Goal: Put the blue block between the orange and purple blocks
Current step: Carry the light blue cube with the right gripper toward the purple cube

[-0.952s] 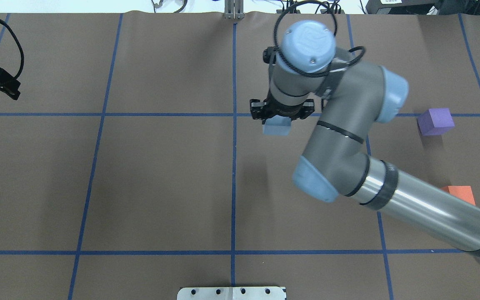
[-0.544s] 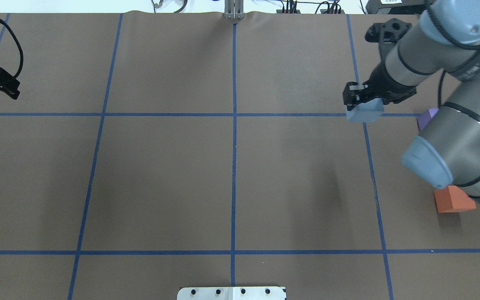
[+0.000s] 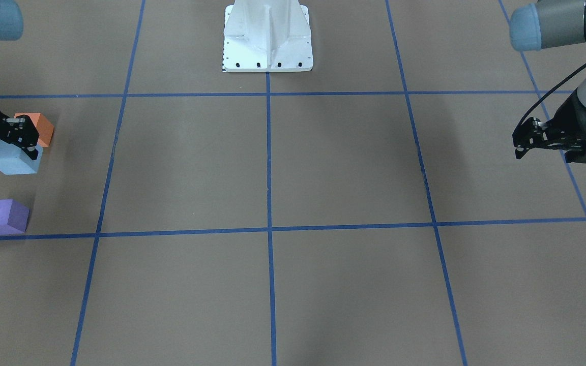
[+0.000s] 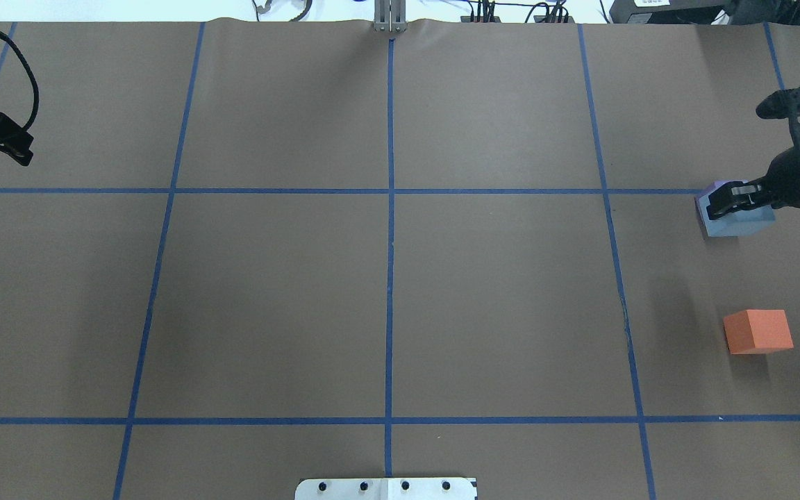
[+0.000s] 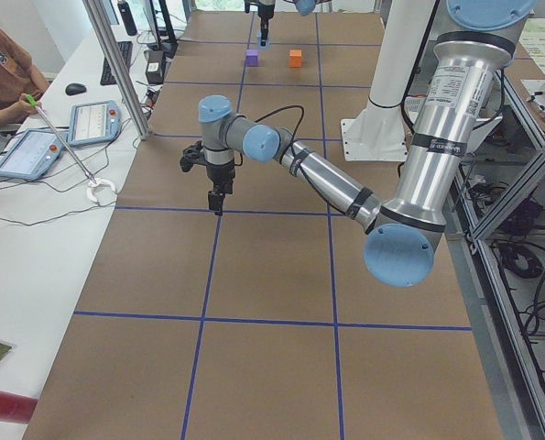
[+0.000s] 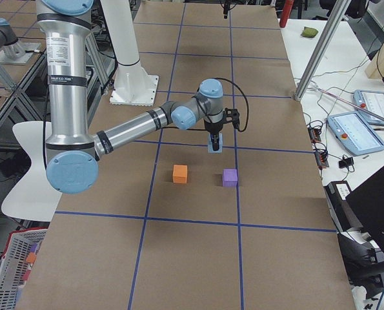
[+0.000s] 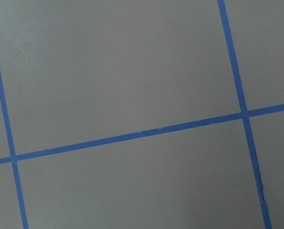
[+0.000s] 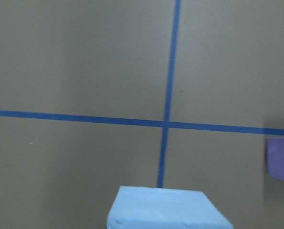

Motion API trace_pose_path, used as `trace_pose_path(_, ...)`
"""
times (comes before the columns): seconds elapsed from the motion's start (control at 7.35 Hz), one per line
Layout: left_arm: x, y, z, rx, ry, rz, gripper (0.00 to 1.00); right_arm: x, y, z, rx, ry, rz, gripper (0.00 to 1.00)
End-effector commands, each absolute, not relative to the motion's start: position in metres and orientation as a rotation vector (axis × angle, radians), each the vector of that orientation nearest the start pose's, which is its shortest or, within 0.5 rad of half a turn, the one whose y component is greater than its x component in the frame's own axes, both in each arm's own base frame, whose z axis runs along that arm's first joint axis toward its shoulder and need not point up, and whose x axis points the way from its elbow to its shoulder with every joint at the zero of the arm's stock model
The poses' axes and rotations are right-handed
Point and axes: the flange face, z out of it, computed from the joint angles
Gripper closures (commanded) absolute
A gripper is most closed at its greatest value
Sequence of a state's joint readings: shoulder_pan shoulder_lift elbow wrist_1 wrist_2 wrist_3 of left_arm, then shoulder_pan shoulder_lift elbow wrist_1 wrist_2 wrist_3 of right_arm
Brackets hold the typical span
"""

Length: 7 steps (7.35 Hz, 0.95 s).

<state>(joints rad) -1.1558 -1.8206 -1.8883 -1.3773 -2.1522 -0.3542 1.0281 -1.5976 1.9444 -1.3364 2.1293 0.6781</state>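
Note:
My right gripper (image 4: 739,200) is shut on the light blue block (image 4: 737,222) and holds it above the table at the far right. In the overhead view the blue block covers most of the purple block (image 4: 710,190). The orange block (image 4: 757,331) lies nearer the robot. In the front-facing view the blue block (image 3: 12,158) hangs between the orange block (image 3: 40,127) and the purple block (image 3: 3,216), closer to the orange one. The right wrist view shows the blue block (image 8: 168,209) and the purple block (image 8: 281,159) at the right edge. My left gripper (image 4: 17,147) is open and empty at the far left.
The brown table cover (image 4: 386,292) carries a grid of blue tape lines. The robot's white base plate (image 3: 267,38) stands at the near middle edge. An operator and tablets sit past the table's far edge.
My right arm has swung from the table's middle to the far right, carrying the blue block toward the purple block. The left arm has not moved.

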Motion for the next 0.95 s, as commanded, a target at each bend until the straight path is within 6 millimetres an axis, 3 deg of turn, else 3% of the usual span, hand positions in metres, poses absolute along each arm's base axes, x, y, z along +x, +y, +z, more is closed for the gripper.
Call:
trace_pose_path(0.0,0.154,-0.543,0.404,0.121,0.669,0.168,0.00,-0.181,-0.458,0.536,0.105,-0.753,-0.025,1.00)
trace_pose_path(0.27,0.155,-0.544,0.404,0.121,0.668,0.169,0.00,-0.185,-0.460,0.565,0.060,-0.725,-0.012,1.00)
trace_pose_path(0.82,0.156,-0.544,0.401,0.128,0.668,0.172,0.00,-0.212,-0.449,0.585,0.007,-0.706,-0.053,1.00)
